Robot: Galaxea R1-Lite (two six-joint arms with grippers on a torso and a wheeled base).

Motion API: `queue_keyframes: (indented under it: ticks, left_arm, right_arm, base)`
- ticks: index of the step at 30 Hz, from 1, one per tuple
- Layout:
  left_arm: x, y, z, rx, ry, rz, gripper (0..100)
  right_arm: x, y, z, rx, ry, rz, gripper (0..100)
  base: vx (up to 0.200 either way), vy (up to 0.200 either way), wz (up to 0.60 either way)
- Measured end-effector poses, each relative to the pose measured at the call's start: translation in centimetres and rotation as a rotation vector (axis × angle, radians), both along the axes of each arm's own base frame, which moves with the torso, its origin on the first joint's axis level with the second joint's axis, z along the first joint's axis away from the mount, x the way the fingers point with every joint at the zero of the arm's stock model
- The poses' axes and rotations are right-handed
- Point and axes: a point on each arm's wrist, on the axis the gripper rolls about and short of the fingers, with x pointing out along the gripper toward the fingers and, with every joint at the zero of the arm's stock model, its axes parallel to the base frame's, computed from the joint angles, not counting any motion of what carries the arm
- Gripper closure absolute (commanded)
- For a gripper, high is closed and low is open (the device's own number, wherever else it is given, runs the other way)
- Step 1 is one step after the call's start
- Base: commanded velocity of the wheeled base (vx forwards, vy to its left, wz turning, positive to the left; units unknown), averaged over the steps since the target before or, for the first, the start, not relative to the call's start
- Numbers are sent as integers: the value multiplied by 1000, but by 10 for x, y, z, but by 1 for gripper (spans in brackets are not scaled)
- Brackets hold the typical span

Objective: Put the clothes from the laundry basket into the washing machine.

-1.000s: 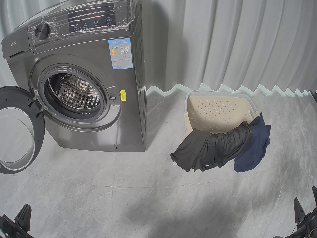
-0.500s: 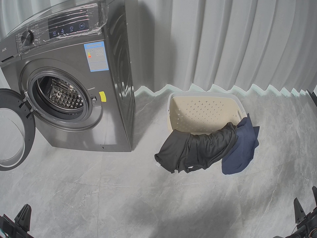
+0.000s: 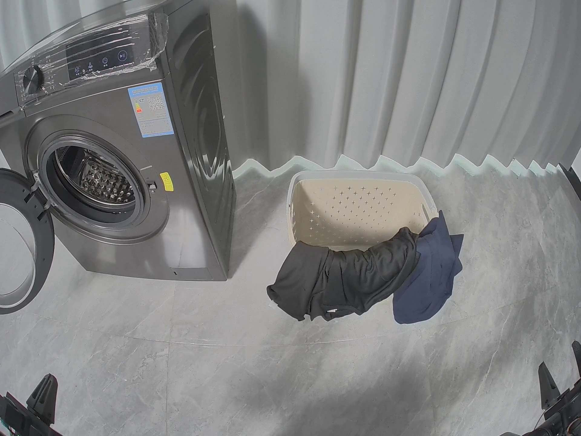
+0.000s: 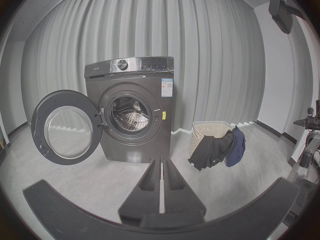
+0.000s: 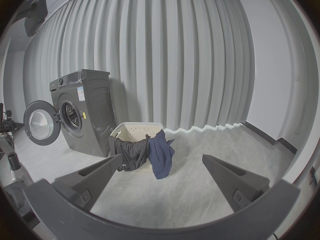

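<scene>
Over the near rim of the laundry basket (image 3: 357, 175) hang a black garment (image 3: 339, 277) and a navy garment (image 3: 430, 274), easy to seize, with the door (image 4: 66, 127) of the washing machine (image 3: 193, 152) swung wide to receive them; left tool (image 4: 162, 162) pinched together and empty, right tool (image 5: 160, 157) spread wide and empty, both well short

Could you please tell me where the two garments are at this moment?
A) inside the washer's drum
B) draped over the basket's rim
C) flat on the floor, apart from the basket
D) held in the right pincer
B: the black garment and the navy garment both hang over the rim of the basket, outside the washer.
</scene>
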Motion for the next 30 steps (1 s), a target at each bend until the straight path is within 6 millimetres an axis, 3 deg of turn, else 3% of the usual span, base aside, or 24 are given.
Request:
queue_keyframes:
  ticks: [9,18,30]
  left_arm:
    - [0,0,0,-1,0,0,100]
    - [0,0,0,-1,0,0,100]
    - [0,0,0,-1,0,0,100]
  right_arm:
    - [0,0,0,0,0,1,0]
    - [0,0,0,0,0,1,0]
    - [0,0,0,1,0,0,0]
  base:
    - [0,-200,0]
    - [0,0,0]
    - [0,-183,0]
